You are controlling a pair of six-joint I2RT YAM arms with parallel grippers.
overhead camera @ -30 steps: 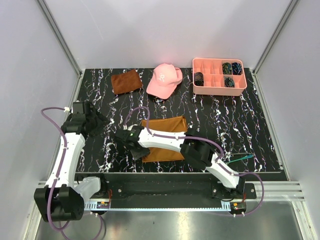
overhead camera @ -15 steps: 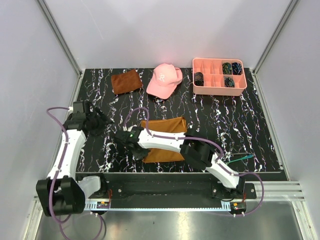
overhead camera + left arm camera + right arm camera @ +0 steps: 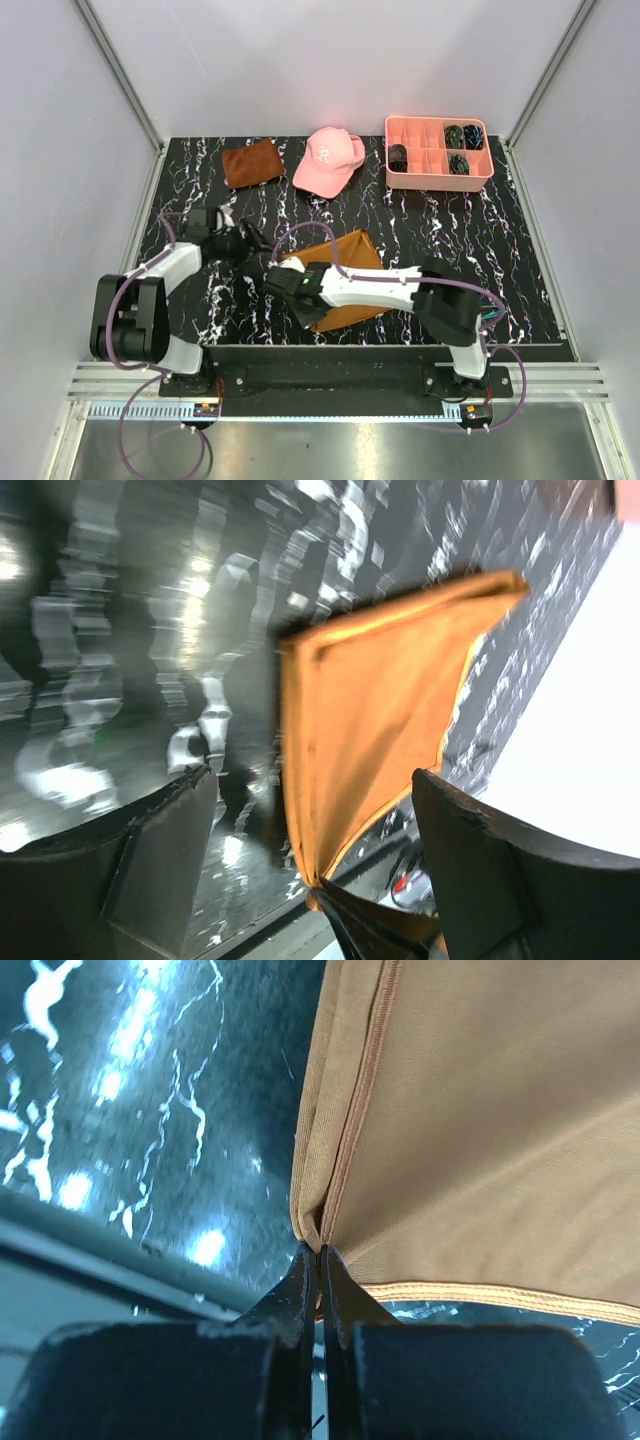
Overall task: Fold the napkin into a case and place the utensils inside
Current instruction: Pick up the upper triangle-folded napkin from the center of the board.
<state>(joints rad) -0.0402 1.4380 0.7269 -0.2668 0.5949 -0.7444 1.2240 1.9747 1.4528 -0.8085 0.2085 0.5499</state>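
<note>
Napkin (image 3: 340, 252): folded orange-brown cloth, near centre; looks light, soft and floppy, best taken by a hemmed corner.
Right gripper (image 3: 320, 1252): pressed together, pinching the cloth's near-left corner.
Left gripper (image 3: 240, 243): spread wide, empty, just left of the cloth.
Utensils (image 3: 490, 314): near right, close together.

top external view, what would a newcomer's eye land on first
The orange-brown napkin stands out in the near middle of the black marbled table, its corner pinched in the shut right gripper. The left gripper hangs open just to its left. At the far edge sit a pink cap and a pink tray.
</note>
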